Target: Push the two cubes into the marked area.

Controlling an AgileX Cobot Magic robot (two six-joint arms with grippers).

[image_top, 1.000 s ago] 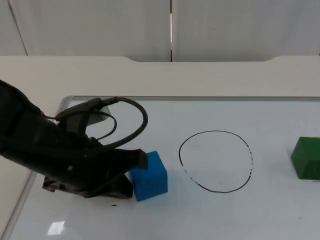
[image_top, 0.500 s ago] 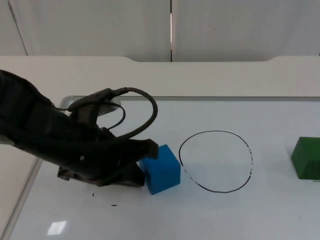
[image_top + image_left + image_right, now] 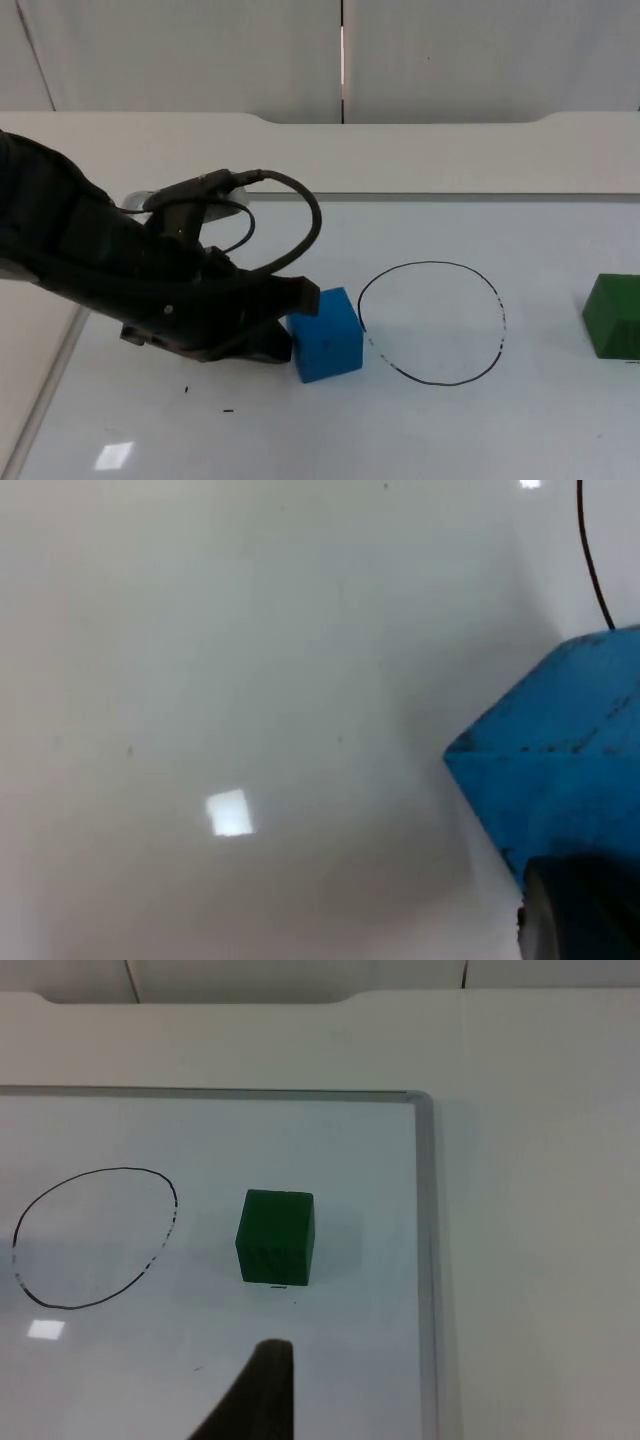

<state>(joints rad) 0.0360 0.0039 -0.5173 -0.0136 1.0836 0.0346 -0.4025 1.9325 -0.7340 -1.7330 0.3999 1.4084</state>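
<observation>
The left arm reaches low across the whiteboard (image 3: 560, 420), its left gripper (image 3: 285, 325) pressed against the blue cube (image 3: 327, 335); whether its fingers are open or shut cannot be told. The cube sits just outside the black-drawn circle (image 3: 432, 322). The green cube (image 3: 276, 1236) rests well apart beyond the circle, the waiting right gripper (image 3: 262, 1390) near it, state unclear.
</observation>
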